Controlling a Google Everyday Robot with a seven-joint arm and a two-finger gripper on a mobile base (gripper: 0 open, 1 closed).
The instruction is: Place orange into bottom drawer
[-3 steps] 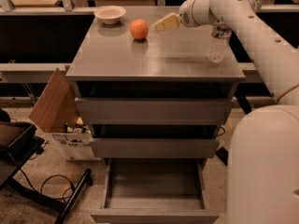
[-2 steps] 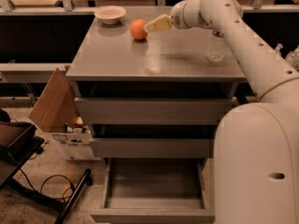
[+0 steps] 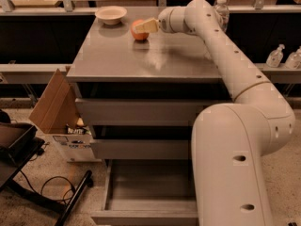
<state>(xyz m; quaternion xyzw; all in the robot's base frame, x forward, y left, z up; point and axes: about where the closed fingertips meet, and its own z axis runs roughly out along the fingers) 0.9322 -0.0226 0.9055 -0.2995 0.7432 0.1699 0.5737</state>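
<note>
Now that the cream-tipped gripper has reached the small round orange atop the grey metal cabinet, we cannot tell whether it grips; the open grey bottom drawer awaits.

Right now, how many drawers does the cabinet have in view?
3, stacked: top drawer under the cabinet top, middle drawer below it, bottom drawer pulled open at the floor. The tool is at the orange on top. None looks hidden.

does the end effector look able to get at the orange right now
Probably yes: the end effector is right at the orange on the cabinet top, nothing between them; the bowl sits apart.
</note>
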